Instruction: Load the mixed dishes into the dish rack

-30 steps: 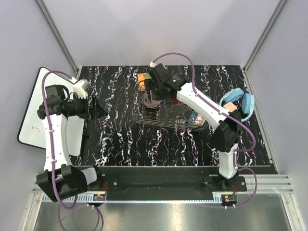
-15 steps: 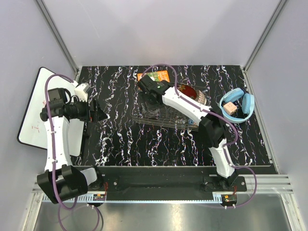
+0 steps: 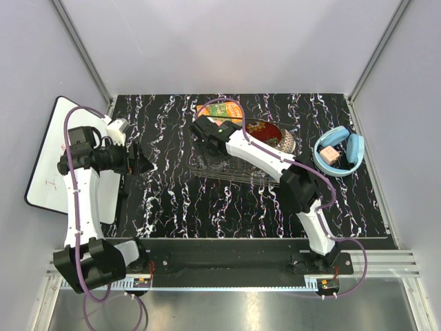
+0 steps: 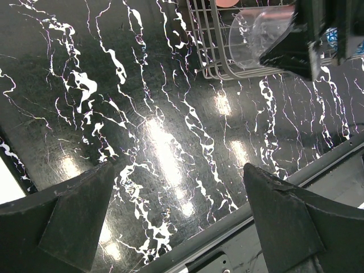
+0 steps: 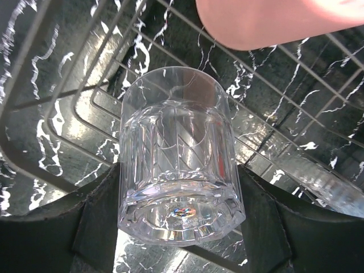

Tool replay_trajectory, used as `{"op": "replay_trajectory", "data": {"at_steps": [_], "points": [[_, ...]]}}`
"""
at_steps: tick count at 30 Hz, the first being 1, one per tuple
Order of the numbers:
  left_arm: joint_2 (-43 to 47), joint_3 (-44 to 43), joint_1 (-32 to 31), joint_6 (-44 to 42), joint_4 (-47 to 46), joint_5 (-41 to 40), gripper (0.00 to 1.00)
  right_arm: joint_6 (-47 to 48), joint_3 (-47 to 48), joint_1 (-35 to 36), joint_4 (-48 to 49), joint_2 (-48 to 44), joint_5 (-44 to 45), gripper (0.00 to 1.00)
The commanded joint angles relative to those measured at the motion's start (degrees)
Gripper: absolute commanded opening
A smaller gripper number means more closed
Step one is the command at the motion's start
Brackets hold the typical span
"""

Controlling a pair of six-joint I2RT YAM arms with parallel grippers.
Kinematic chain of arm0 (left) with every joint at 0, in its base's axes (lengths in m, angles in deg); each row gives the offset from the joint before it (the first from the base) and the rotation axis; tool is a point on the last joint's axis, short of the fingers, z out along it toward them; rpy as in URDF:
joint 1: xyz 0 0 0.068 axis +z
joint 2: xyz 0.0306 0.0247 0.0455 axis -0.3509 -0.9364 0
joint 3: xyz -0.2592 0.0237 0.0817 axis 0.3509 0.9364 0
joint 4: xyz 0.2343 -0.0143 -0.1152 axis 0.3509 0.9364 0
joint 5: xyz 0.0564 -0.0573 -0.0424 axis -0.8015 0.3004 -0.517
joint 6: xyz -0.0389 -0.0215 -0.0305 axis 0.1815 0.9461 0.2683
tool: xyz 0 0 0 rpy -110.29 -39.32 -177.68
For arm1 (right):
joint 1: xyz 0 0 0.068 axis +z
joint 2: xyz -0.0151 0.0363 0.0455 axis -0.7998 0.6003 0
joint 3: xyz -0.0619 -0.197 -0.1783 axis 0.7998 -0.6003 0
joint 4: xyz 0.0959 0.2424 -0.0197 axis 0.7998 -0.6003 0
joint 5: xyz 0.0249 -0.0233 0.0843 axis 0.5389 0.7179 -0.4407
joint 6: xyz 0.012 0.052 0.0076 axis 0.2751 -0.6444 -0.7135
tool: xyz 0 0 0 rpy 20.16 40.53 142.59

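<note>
Holding a tumbler inside the rack's corner

Black marbled table [image 3: 165, 200] fills the floor of the cell. The dish rack [image 3: 234, 176], a silver wire basket, sits mid-table toward the far side. The right arm reaches across it to its left end. The left arm hangs over bare table well left of the rack; the left gripper [image 4: 182, 187] is spread wide with nothing between its fingers. The red floral plate [image 3: 265, 131] leans inside the rack's far side. The blue headphones [image 3: 337, 152] lie right of the rack and the orange-green carton [image 3: 224, 109] just behind it.

The right gripper [image 5: 182, 216] is clamped on the clear drinking glass [image 5: 179, 165], tipped on its side over the rack's left-end wires; contact with the wires can't be told. The salmon-pink cup [image 5: 273, 20] sits in the rack just beyond the glass.
</note>
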Motion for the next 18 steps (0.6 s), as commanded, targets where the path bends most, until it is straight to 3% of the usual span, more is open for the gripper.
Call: {"op": "replay_trajectory", "data": {"at_steps": [1,9,11,14,18], "points": [[1.5,-0.4,-0.2,-0.3,-2.1,-0.4,0.99,1.6,-0.6,0.7,0.5,1.5,1.9,0.00],[1.5,-0.1,-0.2,-0.2,-2.4,0.0,0.99,2.7,-0.6,0.8,0.6,3.4,1.8,0.00],[1.5,-0.2,-0.1,-0.2,-2.4,-0.1,0.99,2.8,-0.5,0.7,0.6,3.6,1.5,0.17],[1.6,-0.3,-0.1,-0.3,-2.5,-0.1,0.99,2.9,-0.5,0.7,0.4,3.8,1.0,0.51],[1.8,-0.1,-0.1,-0.4,-2.4,-0.1,0.99,3.2,-0.3,0.8,0.5,3.6,1.3,0.75]]}}
